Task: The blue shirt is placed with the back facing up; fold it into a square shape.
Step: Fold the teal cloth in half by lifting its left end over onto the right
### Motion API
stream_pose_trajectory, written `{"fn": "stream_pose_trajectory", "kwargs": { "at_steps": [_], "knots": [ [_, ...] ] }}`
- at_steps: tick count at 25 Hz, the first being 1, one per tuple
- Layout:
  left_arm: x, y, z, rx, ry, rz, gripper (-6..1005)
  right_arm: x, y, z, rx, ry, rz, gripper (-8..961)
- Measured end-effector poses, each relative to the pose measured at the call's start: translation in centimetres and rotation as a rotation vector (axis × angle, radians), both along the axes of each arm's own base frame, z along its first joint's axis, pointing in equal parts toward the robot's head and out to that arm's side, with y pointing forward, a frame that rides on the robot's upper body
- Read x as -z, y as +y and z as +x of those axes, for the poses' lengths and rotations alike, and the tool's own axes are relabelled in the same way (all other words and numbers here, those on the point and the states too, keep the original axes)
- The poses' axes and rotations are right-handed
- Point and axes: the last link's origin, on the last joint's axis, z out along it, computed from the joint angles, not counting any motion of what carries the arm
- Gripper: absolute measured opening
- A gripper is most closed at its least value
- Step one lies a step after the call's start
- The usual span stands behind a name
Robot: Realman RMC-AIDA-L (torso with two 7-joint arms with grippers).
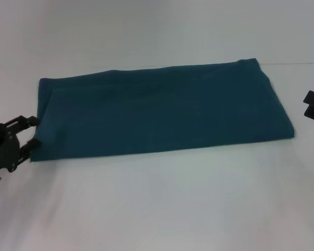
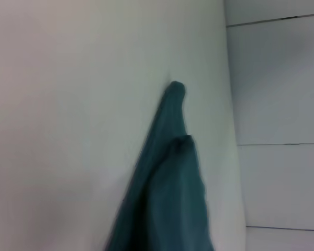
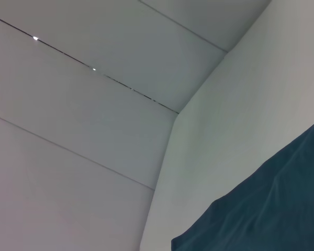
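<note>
The blue shirt [image 1: 162, 110] lies flat on the white table [image 1: 162, 204], folded into a long band that runs left to right. My left gripper [image 1: 34, 132] is open at the shirt's left end, with its fingertips [image 1: 33, 121] at the edge of the cloth and nothing held between them. My right gripper [image 1: 310, 104] is open and empty just off the shirt's right end, apart from the cloth. The shirt's end also shows in the left wrist view [image 2: 167, 198], and its edge shows in the right wrist view [image 3: 267, 209].
A white wall [image 1: 157, 26] stands behind the table. The table's far edge line [image 1: 298, 63] shows at the back right. Bare tabletop lies in front of the shirt.
</note>
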Motion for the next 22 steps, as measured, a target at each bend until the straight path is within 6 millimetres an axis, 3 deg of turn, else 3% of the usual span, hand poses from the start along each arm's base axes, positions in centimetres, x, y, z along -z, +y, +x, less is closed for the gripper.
{"fn": "stream_pose_trajectory", "kwargs": {
  "at_steps": [11,22],
  "knots": [
    [1.2,0.0,-1.5,-0.086,0.068,-0.043,600,-0.1,0.0,0.6,0.028,-0.002,0.005,682],
    [-0.6,-1.3,-1.6,-0.064,0.047,-0.086,598,-0.3,-0.1,0.8,0.034,-0.005,0.011,682]
  ]
}}
